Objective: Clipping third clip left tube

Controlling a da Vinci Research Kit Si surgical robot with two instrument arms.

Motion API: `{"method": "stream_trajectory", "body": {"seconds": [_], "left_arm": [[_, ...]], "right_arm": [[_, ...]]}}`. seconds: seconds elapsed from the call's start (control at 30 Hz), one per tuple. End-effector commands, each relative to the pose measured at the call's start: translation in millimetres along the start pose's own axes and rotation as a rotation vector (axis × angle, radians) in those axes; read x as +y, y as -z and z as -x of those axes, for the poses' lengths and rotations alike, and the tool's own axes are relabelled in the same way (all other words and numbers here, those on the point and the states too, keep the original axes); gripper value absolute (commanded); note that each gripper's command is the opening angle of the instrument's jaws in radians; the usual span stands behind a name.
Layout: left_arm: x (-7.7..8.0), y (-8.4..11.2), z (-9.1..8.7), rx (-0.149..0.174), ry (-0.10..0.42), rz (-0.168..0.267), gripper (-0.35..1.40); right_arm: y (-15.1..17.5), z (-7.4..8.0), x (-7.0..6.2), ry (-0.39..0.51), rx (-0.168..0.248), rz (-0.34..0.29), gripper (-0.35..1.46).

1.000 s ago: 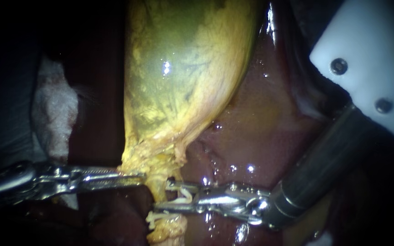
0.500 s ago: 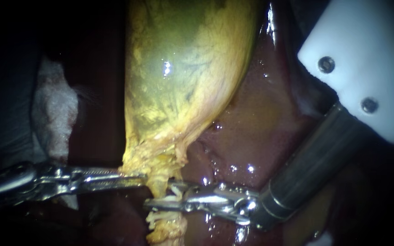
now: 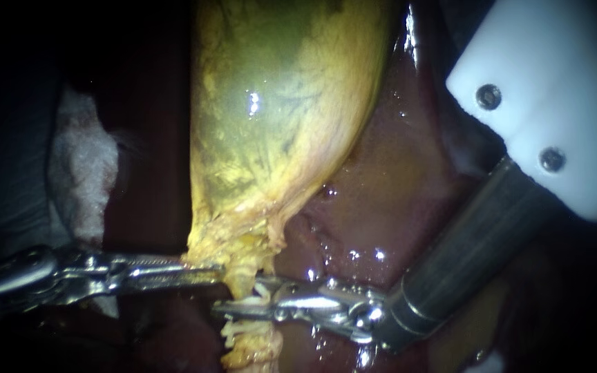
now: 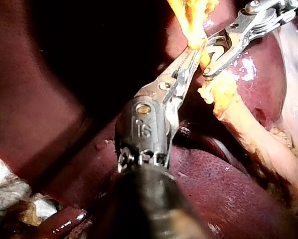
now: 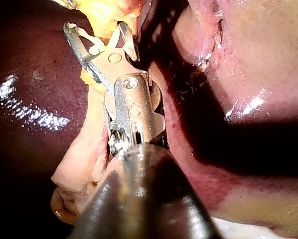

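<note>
The yellow-green gallbladder (image 3: pixel 278 117) hangs down the middle and narrows into a yellow tube (image 3: pixel 243 266). My left instrument (image 3: pixel 217 273) comes in from the left, its jaws shut on the tube just under the gallbladder's neck; the left wrist view shows the same grip (image 4: pixel 193 49). My right instrument (image 3: pixel 236 295) reaches in from the right just below, its jaws open and straddling the tube, with a pale clip (image 3: pixel 262 297) between them. In the right wrist view those jaws (image 5: pixel 95 27) stand apart with yellow tissue between them. The frayed tube runs on below the jaws.
Dark red liver (image 3: pixel 395 193) lies behind and to the right of the gallbladder. White gauze (image 3: pixel 84 166) sits at the left. A white block with two screws (image 3: pixel 547 103) on the right instrument's arm fills the upper right corner.
My right instrument has slid left, so its jaws reach farther across the tube, and the gap between them looks slightly narrower. The left instrument has held still.
</note>
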Motion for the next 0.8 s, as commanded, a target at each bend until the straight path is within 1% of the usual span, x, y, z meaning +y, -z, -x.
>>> {"method": "stream_trajectory", "body": {"seconds": [0.03, 0.13, 0.27, 0.43, 0.53, 0.63, 0.8], "left_arm": [[0.0, 0.0, 0.0, 0.000, 0.000, 0.000, -0.35], [0.0, 0.0, 0.0, 0.000, 0.000, 0.000, -0.35], [0.0, 0.0, 0.0, 0.000, 0.000, 0.000, -0.35], [0.0, 0.1, 0.0, 0.000, 0.000, 0.001, -0.35], [0.0, 0.1, 0.0, 0.000, 0.000, 0.001, -0.35], [0.0, 0.1, 0.0, 0.000, 0.000, 0.001, -0.35], [0.0, 0.1, 0.0, 0.000, 0.000, 0.001, -0.35]], "right_arm": [[0.0, 0.0, -0.1, -0.003, 0.002, -0.003, 0.53], [0.0, 0.0, -0.1, -0.014, 0.004, -0.007, 0.49], [0.0, 0.1, -0.3, -0.043, 0.005, -0.010, 0.34], [0.4, 0.3, -0.3, -0.066, 0.003, -0.015, -0.10], [0.5, 0.3, -0.2, -0.090, 0.005, -0.016, -0.27], [0.5, 0.3, -0.1, -0.102, 0.006, -0.016, -0.34], [0.6, 0.3, -0.1, -0.101, 0.005, -0.016, -0.35]]}}
